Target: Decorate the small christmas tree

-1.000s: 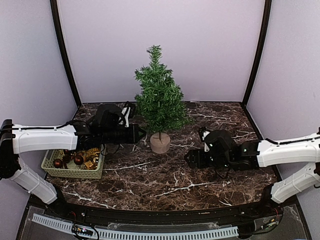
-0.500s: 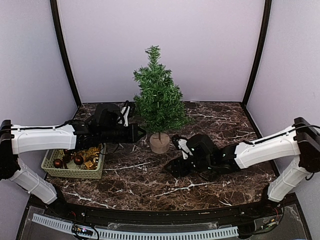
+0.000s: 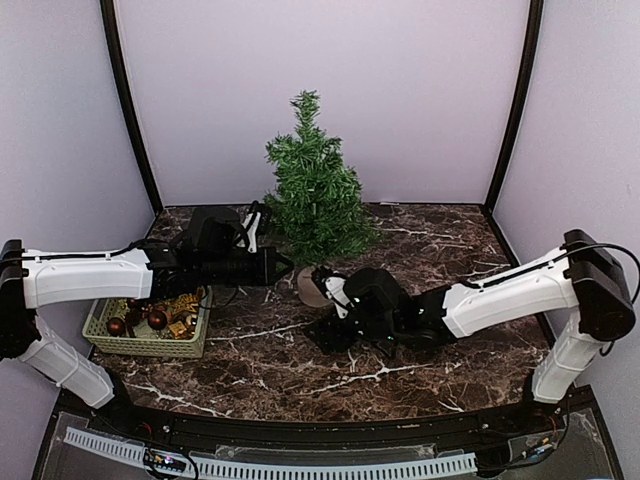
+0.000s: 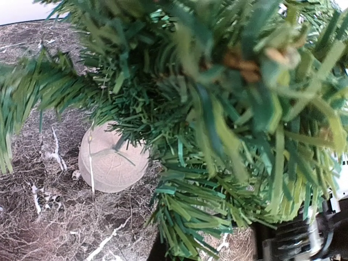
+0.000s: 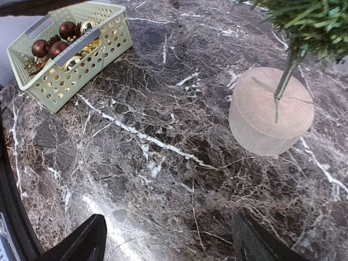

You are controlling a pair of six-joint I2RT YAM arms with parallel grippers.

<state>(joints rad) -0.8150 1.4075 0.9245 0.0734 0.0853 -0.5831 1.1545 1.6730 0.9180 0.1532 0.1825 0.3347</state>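
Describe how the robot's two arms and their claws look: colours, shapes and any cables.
Both the left arm and right arm have smooth white tubular links with black joints and thin black cables alongside. The left claw and right claw are black and blocky with dark fingers.

The small christmas tree (image 3: 315, 190) is dark green, with a pale wooden stump base (image 5: 270, 111). The tabletop (image 3: 300, 360) is dark brown with thin white lines. The basket (image 5: 87, 65) is light green, and the balls (image 5: 39, 48) in it are dark red and gold.
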